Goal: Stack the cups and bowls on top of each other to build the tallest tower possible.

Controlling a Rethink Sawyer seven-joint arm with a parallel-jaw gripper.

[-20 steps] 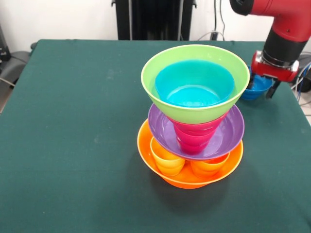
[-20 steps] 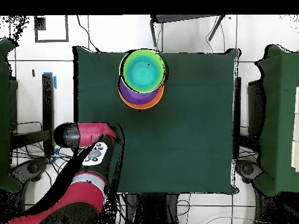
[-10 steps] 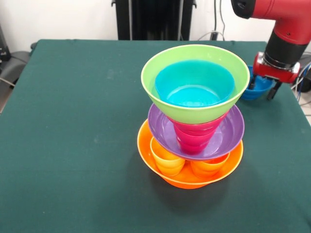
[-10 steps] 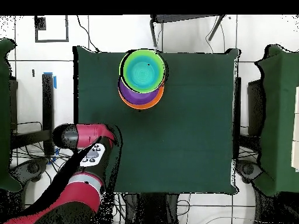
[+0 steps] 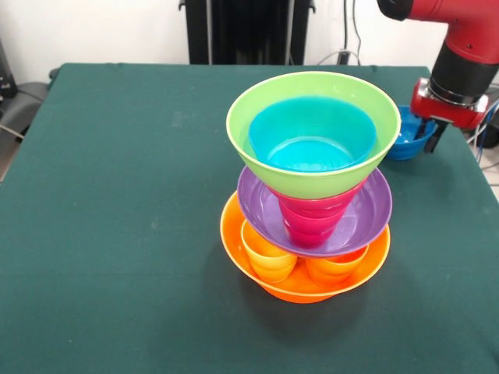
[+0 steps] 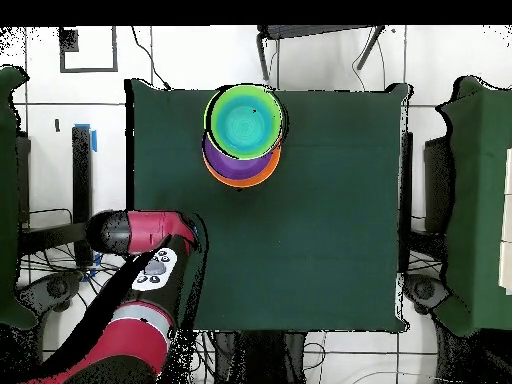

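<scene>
The tower stands mid-table: a big orange bowl (image 5: 300, 290) holds a yellow cup (image 5: 267, 257) and an orange cup (image 5: 334, 269). On them rests a purple bowl (image 5: 368, 209), then a red cup (image 5: 310, 222), a lime green bowl (image 5: 312, 181) and a light blue bowl (image 5: 312, 134) nested inside it. From overhead the tower (image 6: 243, 125) sits near the table's top edge. A dark blue bowl (image 5: 409, 140) sits at the far right, partly hidden by the green bowl. My gripper (image 5: 430, 134) hangs at its right rim. Overhead, the arm (image 6: 140, 232) hides the gripper.
The green table (image 5: 117, 234) ends just right of the dark blue bowl, with cables beyond that edge. A black stand rises behind the table's far side. Overhead, chairs (image 6: 440, 250) flank the table (image 6: 300, 250).
The arm has risen a little and shifted right in the front view. The dark blue bowl stays about where it was. The tower has not moved.
</scene>
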